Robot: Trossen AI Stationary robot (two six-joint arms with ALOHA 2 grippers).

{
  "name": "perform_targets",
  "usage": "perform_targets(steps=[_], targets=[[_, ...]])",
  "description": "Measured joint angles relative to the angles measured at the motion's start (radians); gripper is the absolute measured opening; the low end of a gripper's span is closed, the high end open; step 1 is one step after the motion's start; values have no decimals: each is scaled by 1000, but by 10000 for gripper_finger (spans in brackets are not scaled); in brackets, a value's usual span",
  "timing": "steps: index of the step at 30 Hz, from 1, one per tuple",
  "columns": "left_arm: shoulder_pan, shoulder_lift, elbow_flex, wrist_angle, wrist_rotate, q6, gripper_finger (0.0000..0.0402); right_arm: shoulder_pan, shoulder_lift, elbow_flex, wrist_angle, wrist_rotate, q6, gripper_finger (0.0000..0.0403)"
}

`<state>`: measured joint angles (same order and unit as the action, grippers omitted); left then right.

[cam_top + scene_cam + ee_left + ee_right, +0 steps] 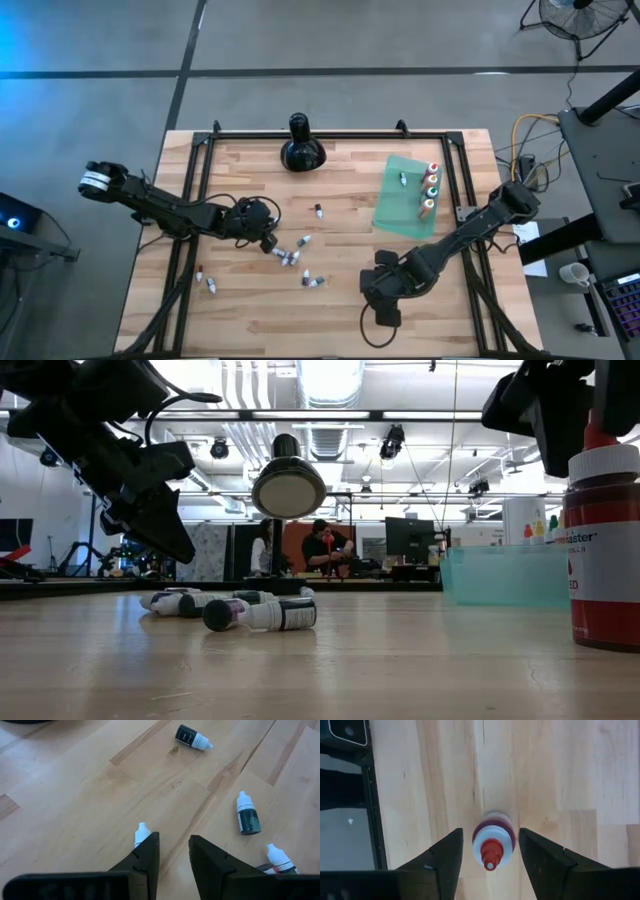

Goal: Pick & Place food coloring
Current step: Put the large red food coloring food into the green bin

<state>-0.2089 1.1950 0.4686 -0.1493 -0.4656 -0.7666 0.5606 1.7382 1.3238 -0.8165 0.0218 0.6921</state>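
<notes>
Fingers of the right tool (487,857) flank a standing red bottle (492,840) without touching; left tool (172,857) narrow.

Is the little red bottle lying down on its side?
No, the red bottle stands upright on the wooden table, its cap pointing up between the right gripper's open fingers.

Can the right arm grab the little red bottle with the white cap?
Probably yes. The right gripper is straight above the upright red bottle with the white cap, one finger on each side with gaps, and nothing blocks it.
</notes>
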Motion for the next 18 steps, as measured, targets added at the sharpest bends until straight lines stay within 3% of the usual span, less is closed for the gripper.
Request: perform_targets(steps=[6,18], targets=[[0,0,0,0,-5,4,80,3,-2,-15,1,-57,-19,193],[0,0,-26,0,-5,-10,80,5,-2,-19,-11,-29,-91,188]])
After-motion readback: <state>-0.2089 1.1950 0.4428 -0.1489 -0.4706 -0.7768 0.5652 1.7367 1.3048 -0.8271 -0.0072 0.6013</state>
